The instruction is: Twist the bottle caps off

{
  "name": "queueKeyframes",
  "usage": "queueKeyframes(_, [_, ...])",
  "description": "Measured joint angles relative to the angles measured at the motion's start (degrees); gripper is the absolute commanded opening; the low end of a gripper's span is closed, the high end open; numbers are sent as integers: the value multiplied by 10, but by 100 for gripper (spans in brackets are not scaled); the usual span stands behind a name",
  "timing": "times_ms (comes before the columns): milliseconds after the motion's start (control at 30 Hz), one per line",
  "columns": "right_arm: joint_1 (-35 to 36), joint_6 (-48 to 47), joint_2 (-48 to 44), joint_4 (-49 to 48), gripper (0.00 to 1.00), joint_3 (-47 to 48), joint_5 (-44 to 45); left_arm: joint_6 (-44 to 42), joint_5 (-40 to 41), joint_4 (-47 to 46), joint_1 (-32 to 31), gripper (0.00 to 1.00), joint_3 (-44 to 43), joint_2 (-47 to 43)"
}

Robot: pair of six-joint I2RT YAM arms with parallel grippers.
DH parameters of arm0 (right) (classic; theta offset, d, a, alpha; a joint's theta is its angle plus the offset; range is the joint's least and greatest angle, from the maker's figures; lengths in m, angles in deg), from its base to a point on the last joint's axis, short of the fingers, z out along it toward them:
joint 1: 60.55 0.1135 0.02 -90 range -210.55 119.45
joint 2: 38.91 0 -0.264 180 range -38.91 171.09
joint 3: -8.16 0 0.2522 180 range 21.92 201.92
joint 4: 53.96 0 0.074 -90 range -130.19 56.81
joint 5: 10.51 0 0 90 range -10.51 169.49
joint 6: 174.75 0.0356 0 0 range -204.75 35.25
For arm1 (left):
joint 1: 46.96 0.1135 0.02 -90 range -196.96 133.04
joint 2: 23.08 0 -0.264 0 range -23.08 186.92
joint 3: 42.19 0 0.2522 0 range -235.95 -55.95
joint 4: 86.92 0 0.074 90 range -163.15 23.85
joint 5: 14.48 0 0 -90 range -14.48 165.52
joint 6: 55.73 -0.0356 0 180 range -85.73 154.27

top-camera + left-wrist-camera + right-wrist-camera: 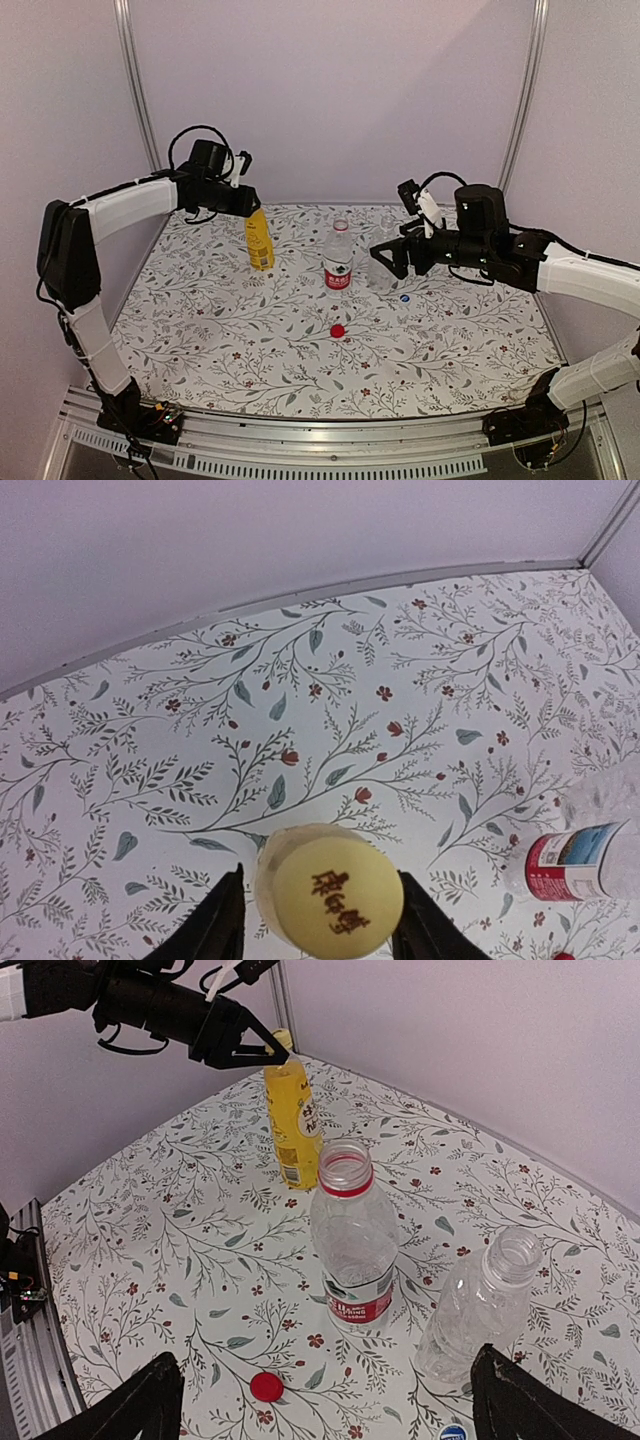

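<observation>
Floral table [200,330], lilac walls behind. Left of centre in the top view, the left gripper [252,207] straddles the yellow cap [328,892] atop the yellow bottle [260,245]; whether it has clamped, I cannot tell. Nothing braces that bottle, so twisting could spin or topple it. Centre, the red-labelled bottle [339,265] stands capless, red cap [337,330] below. Right, the unlabelled bottle [381,265] and blue-white cap [405,297], beside the right gripper [392,256], spread wide, empty.

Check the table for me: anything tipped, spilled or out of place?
Nothing stands out. All three bottles stand upright with no spill visible: the yellow bottle, the red-labelled bottle, the clear bottle. The red cap and blue-white cap lie loose on the table, as expected once unscrewed.
</observation>
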Motion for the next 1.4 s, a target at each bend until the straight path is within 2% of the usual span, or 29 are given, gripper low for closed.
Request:
queueKeyframes(100, [0,0,0,0,99,0,0,-1,-6,0,1,44,0,0])
queueKeyframes(233, [0,0,0,0,99,0,0,-1,-14,-1,3,31,0,0])
queueKeyframes(433, [0,0,0,0,99,0,0,-11,-23,-4,5,17,0,-2])
queueKeyframes(633, [0,5,-12,1,99,0,14,-14,-37,11,3,1,14,-49])
queueKeyframes(800, [0,12,-46,-4,99,0,20,-13,-77,41,-5,0,16,-142])
queueKeyframes(967, [0,0,-47,-10,99,26,-31,-11,-151,74,-27,0,16,-247])
queueKeyframes(1167, [14,-31,31,-2,99,132,-112,-6,-242,116,-82,0,16,-318])
queueKeyframes(1400, [65,-85,120,44,99,223,-198,15,-316,129,-125,0,14,-336])
